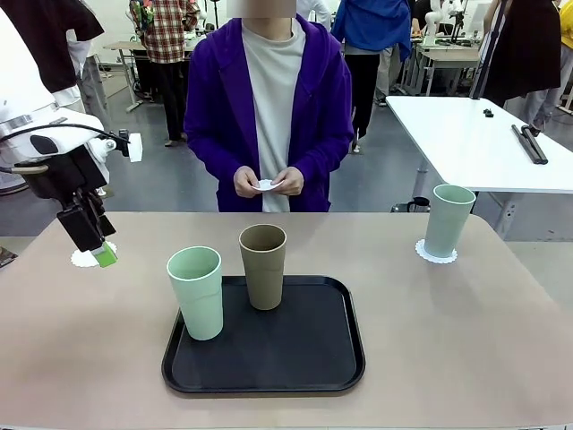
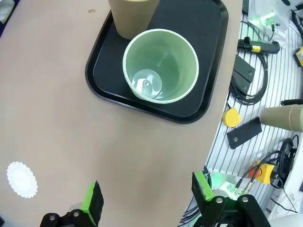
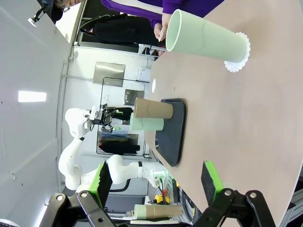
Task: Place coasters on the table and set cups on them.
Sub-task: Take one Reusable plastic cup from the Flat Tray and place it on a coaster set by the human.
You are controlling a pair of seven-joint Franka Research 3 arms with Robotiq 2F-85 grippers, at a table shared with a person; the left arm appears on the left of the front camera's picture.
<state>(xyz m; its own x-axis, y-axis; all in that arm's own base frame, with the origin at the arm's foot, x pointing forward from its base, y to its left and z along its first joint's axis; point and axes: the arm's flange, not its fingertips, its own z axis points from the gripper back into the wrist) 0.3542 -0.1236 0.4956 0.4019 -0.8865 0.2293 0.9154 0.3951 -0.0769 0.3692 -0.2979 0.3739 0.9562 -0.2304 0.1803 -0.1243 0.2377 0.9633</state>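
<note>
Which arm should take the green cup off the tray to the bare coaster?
Left. The left claw, open, hangs by the bare coaster, with the green cup at the tray's left end. The right claw faces the far cup, already on its coaster.

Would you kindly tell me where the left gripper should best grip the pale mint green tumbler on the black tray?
Probably the rim, from above: the pale mint green tumbler stands upright, mouth open, so one finger can go inside. Pinch the wall on the robot's left, since the tan-brown tumbler stands close at its far right.
</note>
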